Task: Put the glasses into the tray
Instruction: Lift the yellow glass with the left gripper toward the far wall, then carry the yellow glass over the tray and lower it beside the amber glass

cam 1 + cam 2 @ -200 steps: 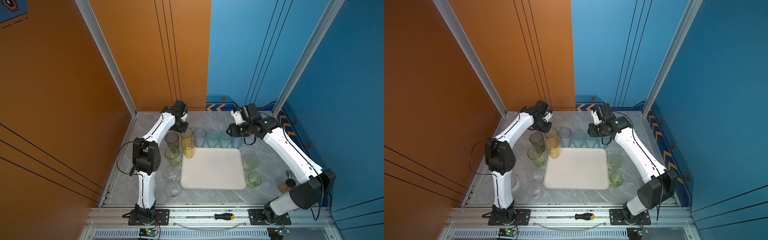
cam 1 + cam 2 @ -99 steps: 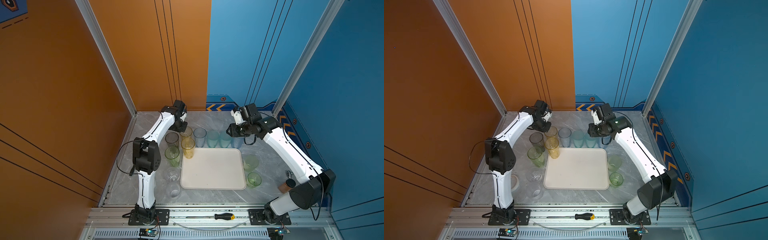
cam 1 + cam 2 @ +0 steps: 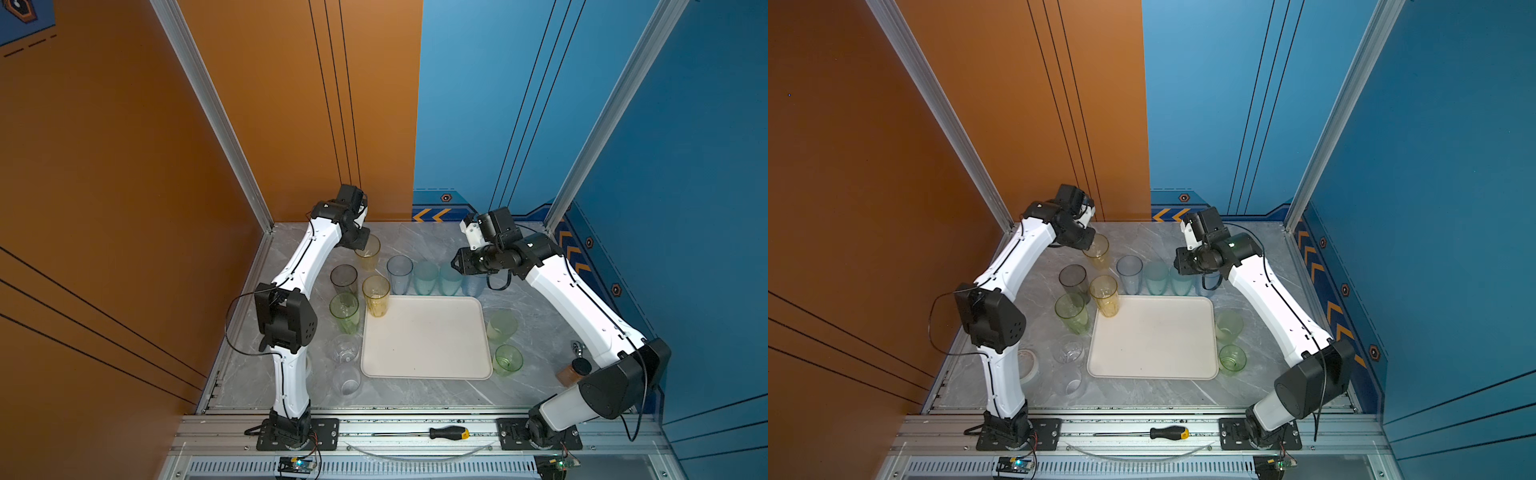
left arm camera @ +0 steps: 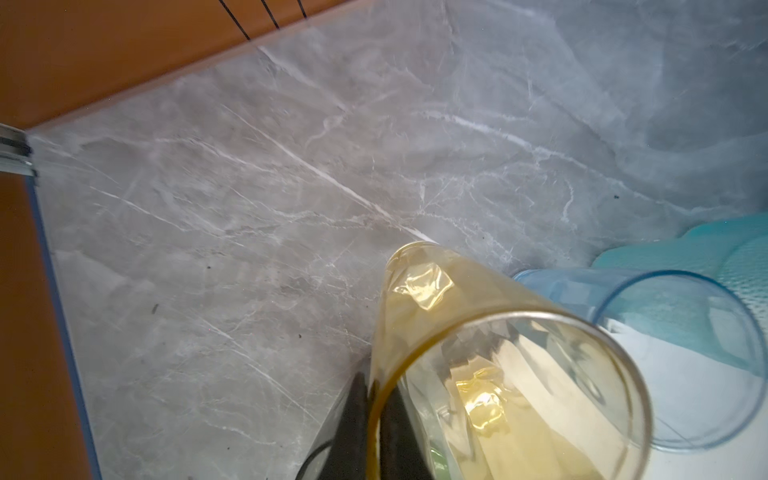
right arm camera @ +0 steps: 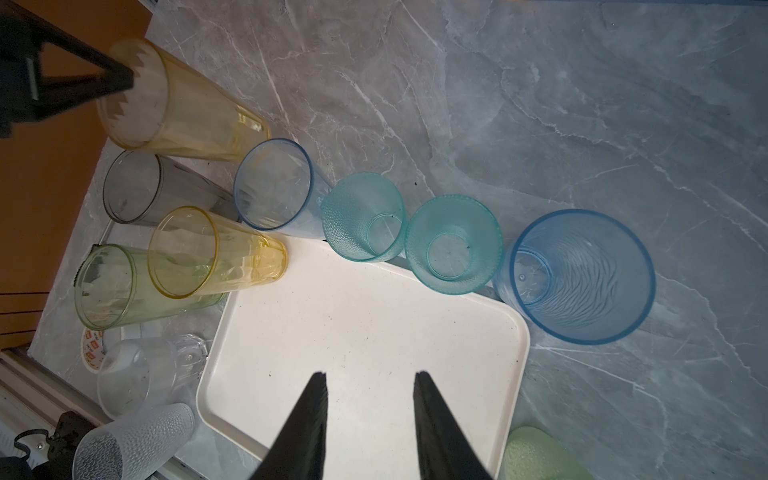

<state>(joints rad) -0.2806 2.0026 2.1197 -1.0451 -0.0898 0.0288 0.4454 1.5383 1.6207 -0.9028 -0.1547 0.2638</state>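
Upper left of glass cluster in a top view: L gripper (image 3: 360, 246) pinched shut on rim of rear yellow glass (image 3: 368, 255), one finger inside, one outside per wrist cam. Already lifted. Raise straight up, keep vertical & slow, given thin rim pinch, prob. prone to swing. Clear grey glass (image 3: 344, 277) & 2nd yellow glass (image 3: 376, 293), then lower onto tray (image 3: 424, 345), frame centre. Right of centre: R gripper (image 3: 455, 265) part open, empty, above teal glasses (image 3: 426, 275).
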